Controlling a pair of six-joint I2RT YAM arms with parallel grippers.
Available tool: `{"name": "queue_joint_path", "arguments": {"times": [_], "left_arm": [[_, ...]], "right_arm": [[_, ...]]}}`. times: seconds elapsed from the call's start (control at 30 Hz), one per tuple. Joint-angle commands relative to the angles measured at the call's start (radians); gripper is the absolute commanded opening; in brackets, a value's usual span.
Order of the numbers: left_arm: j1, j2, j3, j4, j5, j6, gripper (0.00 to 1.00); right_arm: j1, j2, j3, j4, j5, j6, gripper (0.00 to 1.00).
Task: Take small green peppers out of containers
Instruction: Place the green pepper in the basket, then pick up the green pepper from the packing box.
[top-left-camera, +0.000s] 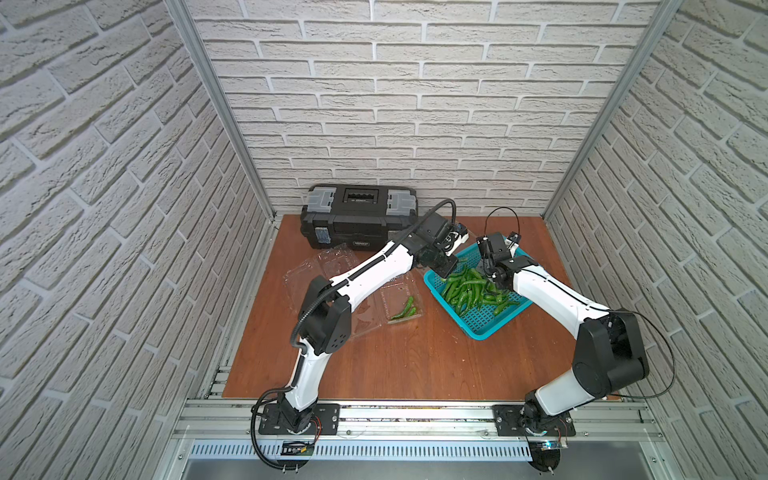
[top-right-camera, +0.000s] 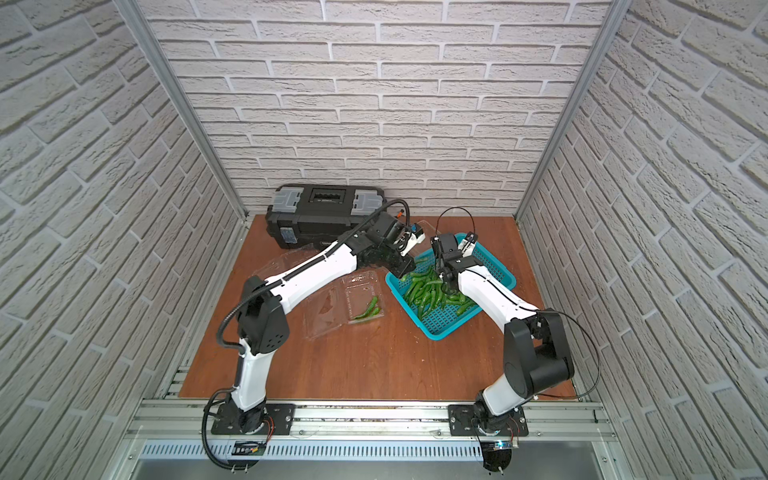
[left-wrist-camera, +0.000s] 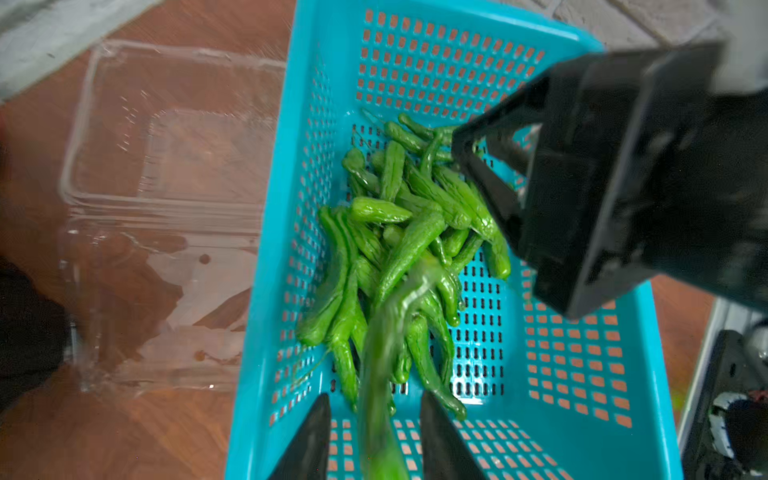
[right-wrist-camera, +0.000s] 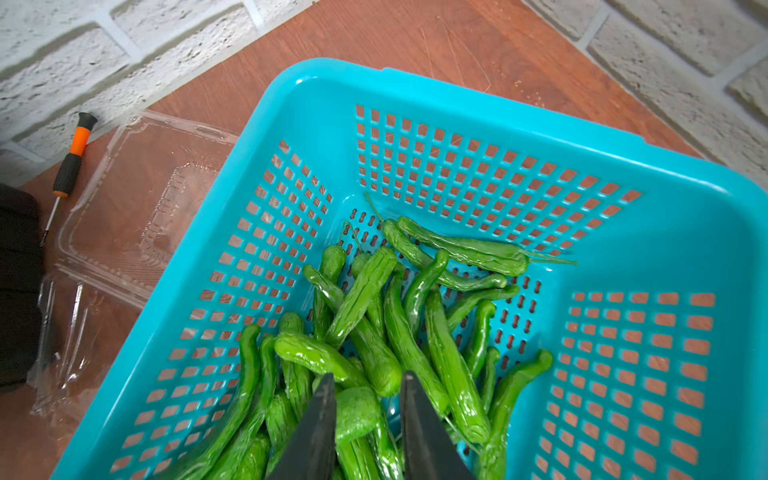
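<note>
Most of the small green peppers (top-left-camera: 469, 291) lie heaped in the teal basket (top-left-camera: 484, 328), which stands at about two o'clock from the middle of the wooden table (top-left-camera: 415, 365). Two more lie in one of the clear containers (top-left-camera: 392, 297), which sits with its lid open just at the basket's nine o'clock. Another clear box lies further out at ten o'clock, near the black toolbox (top-left-camera: 361, 216) against the back wall.

The left gripper (left-wrist-camera: 374, 395) hangs over the basket's ten o'clock corner with its fingers spread. A blurred pepper streaks between them, and it looks clear of both.

The right gripper (right-wrist-camera: 369, 376) is down in the heap from the three o'clock side. Its fingers are a narrow way apart with a pepper between them, and I can't tell whether they actually pinch it.

Off the basket's back-left side, between its ten and eleven o'clock, a third clear box lies beside an orange-and-black screwdriver (right-wrist-camera: 72, 162).
</note>
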Motion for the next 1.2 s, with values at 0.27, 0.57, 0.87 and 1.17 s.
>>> {"name": "queue_joint_path", "arguments": {"times": [0.27,0.57,0.87,1.17], "left_arm": [[0.260,-0.472,-0.631,0.657,-0.262,-0.436,0.76],[0.410,-0.615,-0.844,0.382,-0.593,-0.787,0.76],[0.411,-0.636,-0.872,0.366,-0.599,-0.791,0.77],[0.411,-0.636,-0.854,0.351,-0.616,-0.772,0.78]], "right_arm": [[0.214,0.014,0.030,0.264,-0.493,-0.471,0.30],[0.395,0.325,0.291,-0.031,-0.737,-0.654,0.30],[0.407,0.490,0.437,-0.210,-0.708,-0.660,0.39],[0.421,0.572,0.525,-0.319,-0.606,-0.651,0.45]]}}
